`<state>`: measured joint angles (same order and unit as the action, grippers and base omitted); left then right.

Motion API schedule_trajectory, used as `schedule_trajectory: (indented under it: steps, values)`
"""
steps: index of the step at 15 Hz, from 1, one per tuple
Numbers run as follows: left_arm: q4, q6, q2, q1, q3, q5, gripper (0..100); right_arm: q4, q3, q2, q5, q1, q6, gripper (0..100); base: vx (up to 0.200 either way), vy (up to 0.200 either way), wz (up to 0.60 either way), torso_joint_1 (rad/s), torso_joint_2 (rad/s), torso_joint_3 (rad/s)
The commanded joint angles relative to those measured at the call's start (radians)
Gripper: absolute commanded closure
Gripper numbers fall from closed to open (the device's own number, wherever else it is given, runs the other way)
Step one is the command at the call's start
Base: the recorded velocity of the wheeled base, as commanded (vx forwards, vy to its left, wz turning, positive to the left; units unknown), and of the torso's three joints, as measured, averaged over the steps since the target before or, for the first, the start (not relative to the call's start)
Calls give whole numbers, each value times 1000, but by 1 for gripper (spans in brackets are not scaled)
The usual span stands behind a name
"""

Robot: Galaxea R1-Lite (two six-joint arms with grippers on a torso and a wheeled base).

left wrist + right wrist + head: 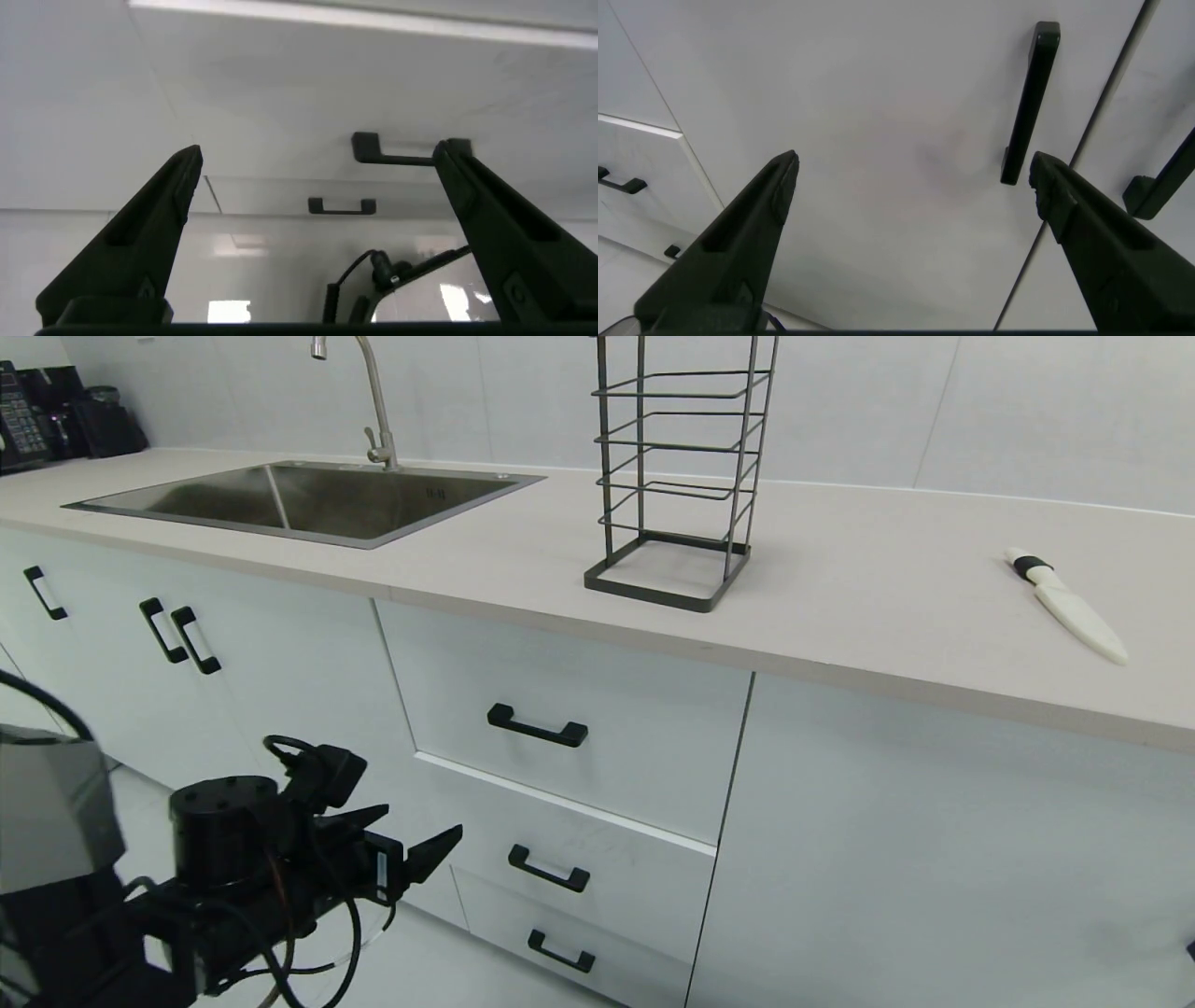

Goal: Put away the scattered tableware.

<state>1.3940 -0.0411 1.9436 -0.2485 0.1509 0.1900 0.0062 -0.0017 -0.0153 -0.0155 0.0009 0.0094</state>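
Observation:
A white knife (1066, 605) with a black band on its handle lies at the far right of the countertop (840, 588). A tall black wire rack (674, 476) stands empty mid-counter. My left gripper (420, 835) hangs low at the left, below counter height, open and holding nothing. In the left wrist view the left gripper (322, 151) faces the white drawer fronts and their black handles (397, 149). My right gripper (913, 163) is open with nothing in it, facing a white cabinet door with a vertical black handle (1029, 103).
A steel sink (327, 499) with a faucet (373, 401) is set into the counter at the left. Three drawers with black handles (537, 726) sit under the rack. Dark appliances (37, 415) stand at the far left corner.

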Motion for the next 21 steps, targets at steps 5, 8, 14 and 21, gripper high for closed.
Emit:
schedule_trajectory:
  steps: [5, 8, 14, 21]
  values:
    - [-20, -6, -500, 26, -151, -1, 0, 0, 0, -2, 0, 1, 0, 0, 0, 0, 0, 0, 0, 0]
    - [-21, -6, -601, 74, -151, -1, 0, 0, 0, -2, 0, 1, 0, 0, 0, 0, 0, 0, 0, 0]
    - [-184, 4, -959, 163, -151, -1, 0, 0, 0, 0, 0, 1, 0, 0, 0, 0, 0, 0, 0, 0]
    - [-1046, 20, -1589, 169, -4, -7, 0, 0, 0, -2, 0, 1, 0, 0, 0, 0, 0, 0, 0, 0]
